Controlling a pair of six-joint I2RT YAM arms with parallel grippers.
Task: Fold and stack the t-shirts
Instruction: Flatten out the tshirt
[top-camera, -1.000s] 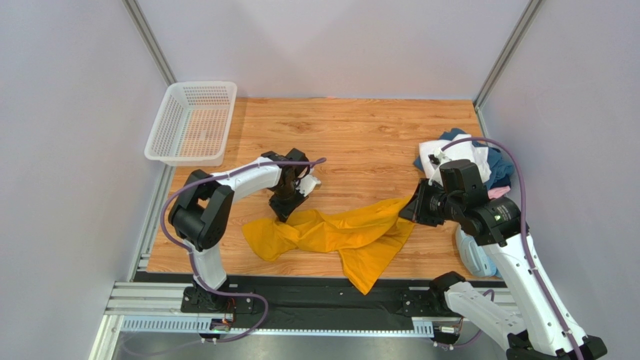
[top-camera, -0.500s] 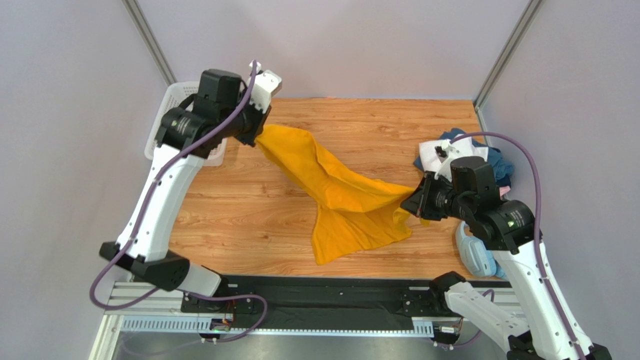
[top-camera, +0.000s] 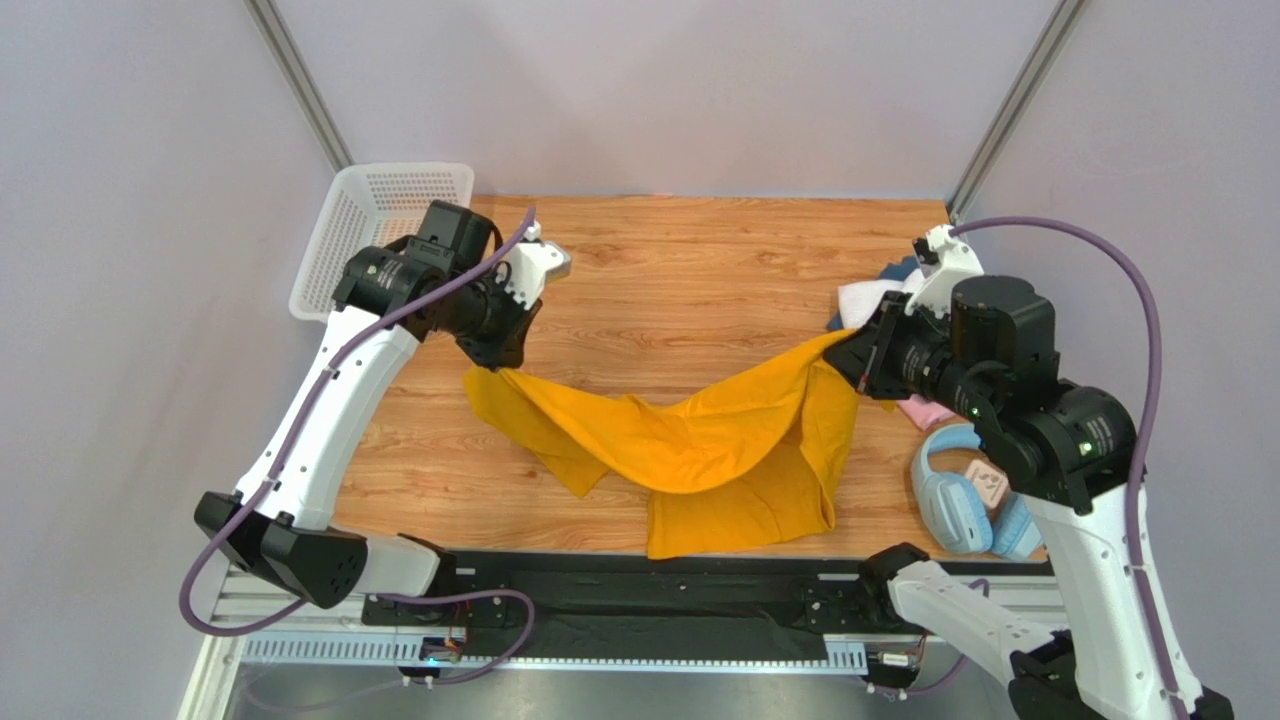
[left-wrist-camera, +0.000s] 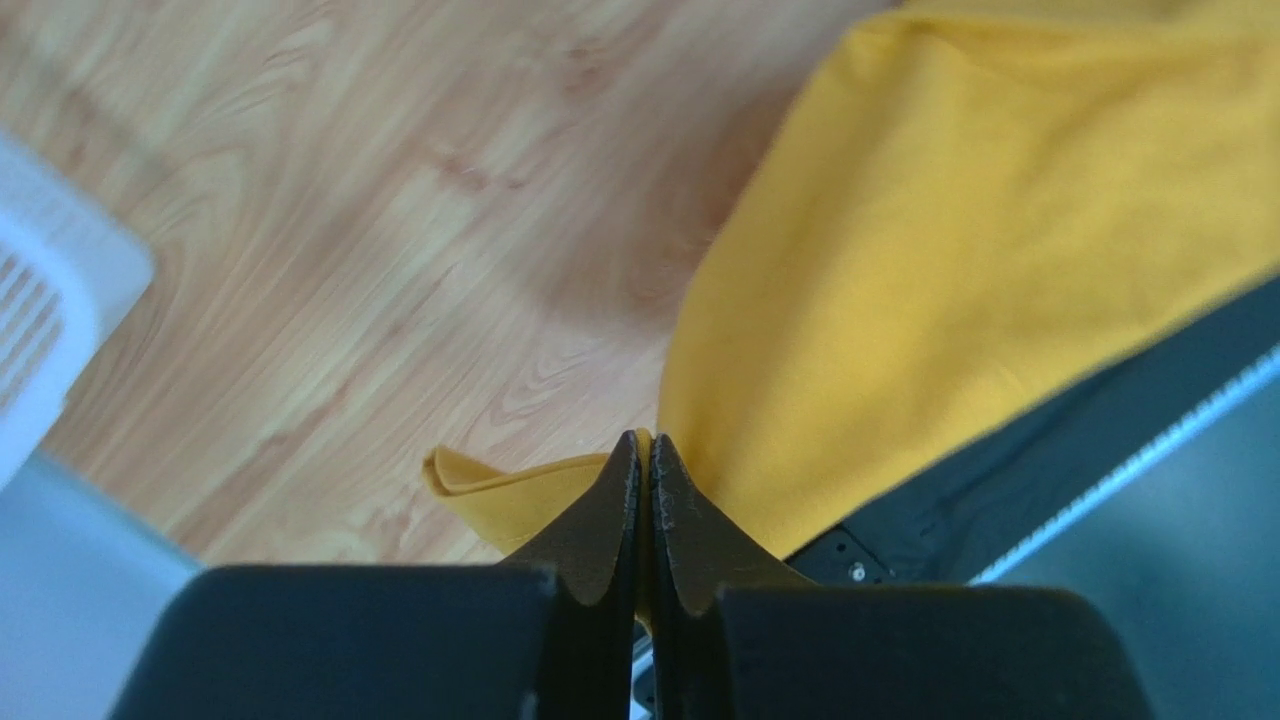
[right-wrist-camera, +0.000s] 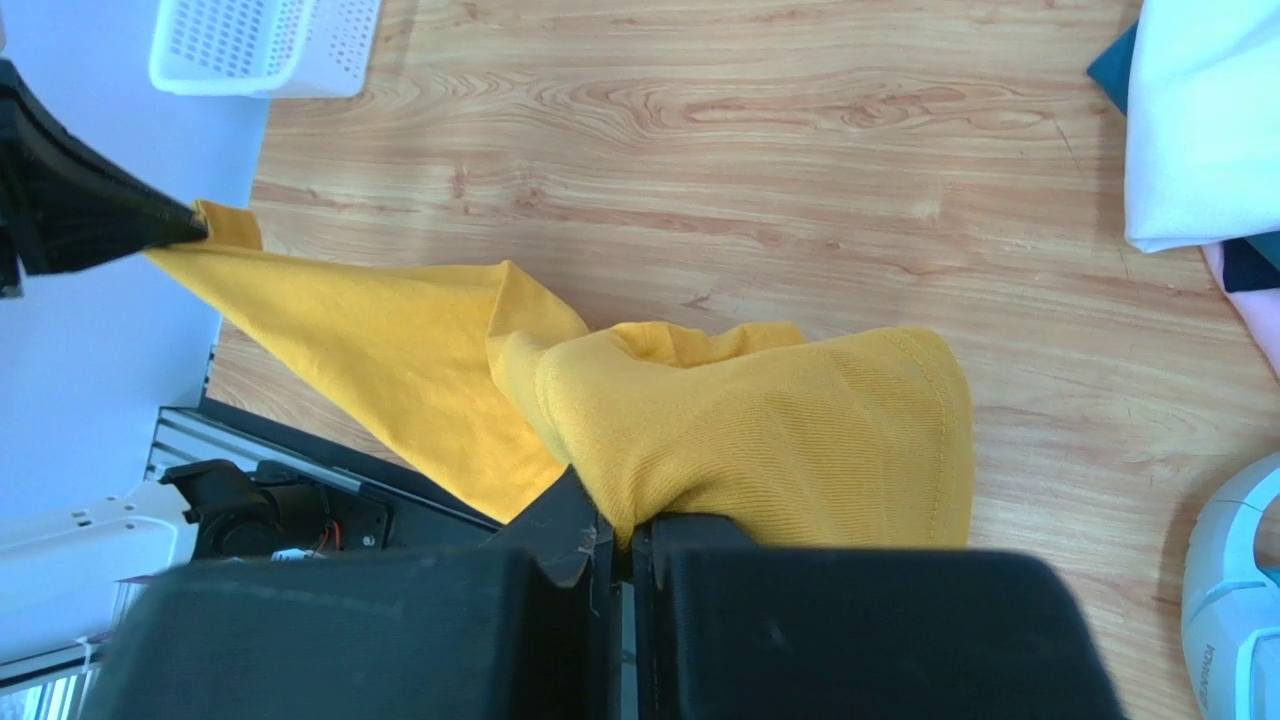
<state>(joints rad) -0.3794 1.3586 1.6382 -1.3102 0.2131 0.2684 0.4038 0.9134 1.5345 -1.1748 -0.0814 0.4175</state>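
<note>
The mustard-yellow t-shirt (top-camera: 706, 450) hangs stretched between my two grippers above the wooden table (top-camera: 691, 270), sagging in the middle. My left gripper (top-camera: 499, 360) is shut on its left corner; the cloth (left-wrist-camera: 932, 255) shows pinched between the fingertips (left-wrist-camera: 619, 495). My right gripper (top-camera: 854, 348) is shut on the right corner, with bunched cloth (right-wrist-camera: 766, 435) over the fingers. A pile of white (top-camera: 879, 300), dark blue and pink shirts lies at the right edge behind my right arm, also seen in the right wrist view (right-wrist-camera: 1202, 120).
A white mesh basket (top-camera: 361, 225) sits at the table's far left corner, also in the right wrist view (right-wrist-camera: 263, 42). Light-blue headphones (top-camera: 962, 503) lie at the near right. Grey walls enclose the table. The black rail runs along the near edge.
My left gripper rose from low over the table, still holding the shirt. My right gripper rose and moved back. The shirt now hangs spread between them.
</note>
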